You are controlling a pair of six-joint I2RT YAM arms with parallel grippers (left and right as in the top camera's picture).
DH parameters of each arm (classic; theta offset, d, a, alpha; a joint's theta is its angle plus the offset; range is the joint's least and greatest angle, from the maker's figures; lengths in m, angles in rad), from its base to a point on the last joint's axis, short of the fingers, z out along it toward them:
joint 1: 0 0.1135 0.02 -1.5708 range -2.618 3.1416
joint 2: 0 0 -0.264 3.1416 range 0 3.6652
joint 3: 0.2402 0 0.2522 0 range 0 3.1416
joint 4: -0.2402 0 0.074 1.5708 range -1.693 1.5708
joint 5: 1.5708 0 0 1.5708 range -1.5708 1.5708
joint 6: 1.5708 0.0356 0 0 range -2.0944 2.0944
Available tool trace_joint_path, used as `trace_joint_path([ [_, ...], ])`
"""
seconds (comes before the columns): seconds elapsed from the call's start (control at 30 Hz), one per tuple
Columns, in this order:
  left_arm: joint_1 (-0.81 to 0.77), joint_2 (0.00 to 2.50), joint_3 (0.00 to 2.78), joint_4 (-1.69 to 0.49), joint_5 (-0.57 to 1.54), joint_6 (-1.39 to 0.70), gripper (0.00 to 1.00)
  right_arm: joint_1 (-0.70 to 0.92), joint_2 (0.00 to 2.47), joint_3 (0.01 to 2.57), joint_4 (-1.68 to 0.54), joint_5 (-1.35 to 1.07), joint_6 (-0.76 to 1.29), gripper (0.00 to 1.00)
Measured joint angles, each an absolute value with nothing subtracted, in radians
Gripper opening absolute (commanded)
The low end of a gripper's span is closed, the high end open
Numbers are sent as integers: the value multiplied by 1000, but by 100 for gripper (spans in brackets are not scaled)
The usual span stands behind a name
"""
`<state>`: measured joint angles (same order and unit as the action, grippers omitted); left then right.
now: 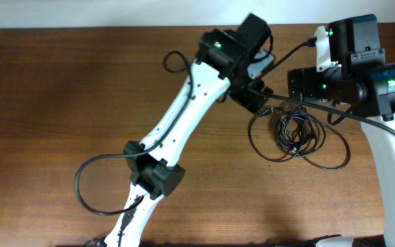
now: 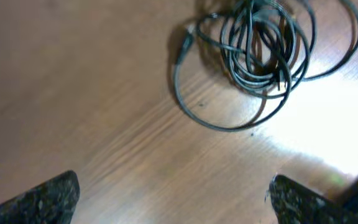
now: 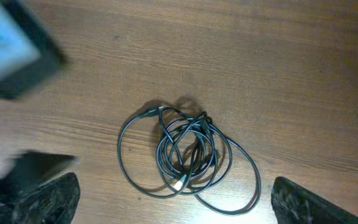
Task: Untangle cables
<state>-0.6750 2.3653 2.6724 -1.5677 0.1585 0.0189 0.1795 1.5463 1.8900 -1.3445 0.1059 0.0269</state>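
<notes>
The mottled dark fingertips (image 2: 45,198) of the left gripper (image 2: 173,208) framed the bottom of its wrist view, spread wide and empty. The right gripper (image 3: 176,208) was likewise wide open, holding nothing. The thin black cables (image 3: 185,155) lay as one loose tangled coil on the brown wooden table (image 1: 60,103), ahead of both grippers and touched by neither. With both arms crowded over one small bundle, they could collide, and a pinch into the dense centre would probably catch several strands and tighten the snarl. The right wrist view showed the whole coil and a pale plug (image 3: 178,185) inside it. The left wrist view cropped the coil's far edge, and the overhead and right wrist views showed how close the arms stood.
</notes>
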Motion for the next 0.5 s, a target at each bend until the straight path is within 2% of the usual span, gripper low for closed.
trace_joint_path([
  [0.2, -751, 2365, 2307, -1256, 155, -15, 99, 179, 1546, 1890, -1347, 108, 26, 98],
  [0.3, -777, 2365, 2293, -1122, 61, -88, 99, 179, 1546, 1890, -1351, 108, 26, 99],
  [0.5, -798, 2365, 2245, -1002, -8, -152, 99, 179, 1546, 1890, -1352, 108, 19, 99],
])
